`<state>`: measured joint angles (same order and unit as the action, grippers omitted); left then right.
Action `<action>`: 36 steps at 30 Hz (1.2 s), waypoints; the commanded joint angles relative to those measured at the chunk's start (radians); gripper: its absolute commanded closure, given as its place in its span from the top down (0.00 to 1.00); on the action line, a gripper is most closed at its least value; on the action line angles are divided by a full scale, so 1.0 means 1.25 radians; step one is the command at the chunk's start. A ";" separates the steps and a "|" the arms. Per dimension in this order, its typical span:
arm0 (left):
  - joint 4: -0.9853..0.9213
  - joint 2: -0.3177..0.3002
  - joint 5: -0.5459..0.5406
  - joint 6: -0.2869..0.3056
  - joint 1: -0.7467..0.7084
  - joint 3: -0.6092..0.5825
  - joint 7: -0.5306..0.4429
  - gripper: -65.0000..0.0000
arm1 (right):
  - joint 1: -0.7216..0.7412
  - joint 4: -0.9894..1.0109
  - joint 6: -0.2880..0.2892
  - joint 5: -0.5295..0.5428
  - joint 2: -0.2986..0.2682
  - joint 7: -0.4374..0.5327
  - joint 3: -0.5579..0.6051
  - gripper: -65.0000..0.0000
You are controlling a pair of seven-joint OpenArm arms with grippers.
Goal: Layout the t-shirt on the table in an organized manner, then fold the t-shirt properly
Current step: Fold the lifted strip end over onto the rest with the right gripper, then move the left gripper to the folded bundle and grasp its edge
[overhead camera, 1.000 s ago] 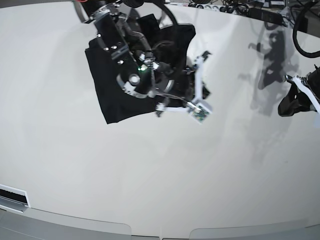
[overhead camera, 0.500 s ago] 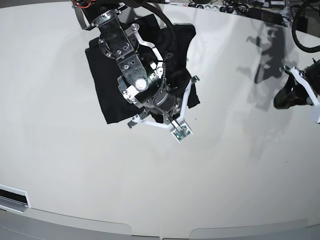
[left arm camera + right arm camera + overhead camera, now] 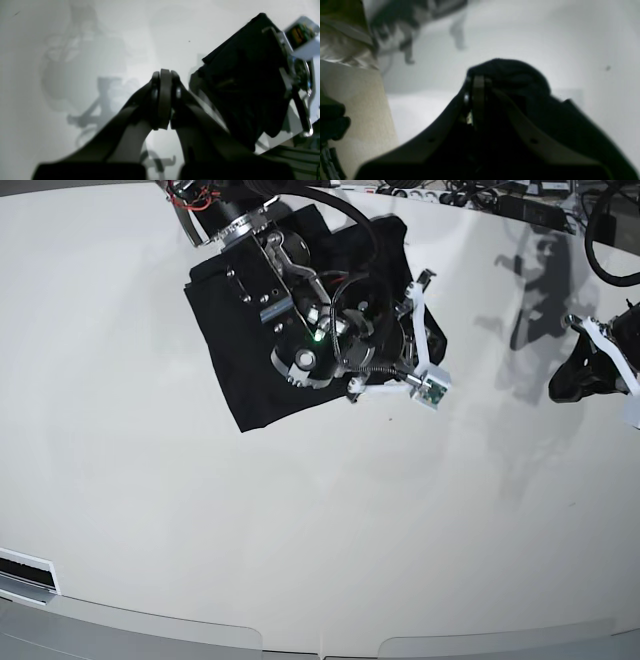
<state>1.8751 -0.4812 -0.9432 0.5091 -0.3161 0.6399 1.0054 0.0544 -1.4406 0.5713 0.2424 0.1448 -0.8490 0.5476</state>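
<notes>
The black t-shirt [image 3: 245, 370] lies loose and rumpled on the white table [image 3: 300, 530], far centre. My right arm [image 3: 300, 310] reaches over it from the far edge. In the right wrist view my right gripper [image 3: 476, 85] is shut, with a bunch of the t-shirt [image 3: 512, 75] at its fingertips. My left gripper [image 3: 162, 100] is shut on nothing above bare table. From there the t-shirt [image 3: 245, 87] is off to its right. In the base view the left gripper [image 3: 565, 388] hangs at the right edge, well apart from the shirt.
Cables and gear [image 3: 480, 195] line the table's far edge at the upper right. The table's curved front edge [image 3: 320, 645] runs along the bottom of the base view. A beige surface [image 3: 357, 112] fills the left of the right wrist view.
The right arm's wrist has swung round and moved right and away, and the shirt has shifted slightly right with it. The left arm has barely moved.
</notes>
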 commanded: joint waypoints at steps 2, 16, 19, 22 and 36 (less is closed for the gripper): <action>0.012 -0.014 -0.014 0.003 0.005 0.005 -0.020 0.00 | 0.031 -0.021 -0.033 -0.021 0.010 0.011 0.001 0.00; 0.012 -0.058 -0.106 0.151 0.005 -0.080 0.031 0.00 | 0.066 -0.136 -0.208 -0.322 0.007 -0.044 0.000 0.00; 0.012 -0.060 -0.102 0.151 0.012 -0.189 0.031 0.00 | 0.070 -0.136 -0.208 -0.332 -0.046 -0.042 0.000 0.00; 0.012 -0.060 -0.072 0.151 0.031 -0.319 0.031 0.00 | 0.086 -0.136 -0.219 -0.332 -0.099 -0.042 0.000 0.00; 0.012 -0.036 0.146 0.151 0.060 -0.724 -0.027 0.00 | 0.145 -0.038 -0.088 -0.149 -0.205 -0.021 -0.138 0.00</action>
<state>1.8751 -0.5190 -0.7406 0.6895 -0.2409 -0.2684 0.9909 0.2207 -1.4765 0.4595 0.0475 -0.1158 -0.8883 0.3752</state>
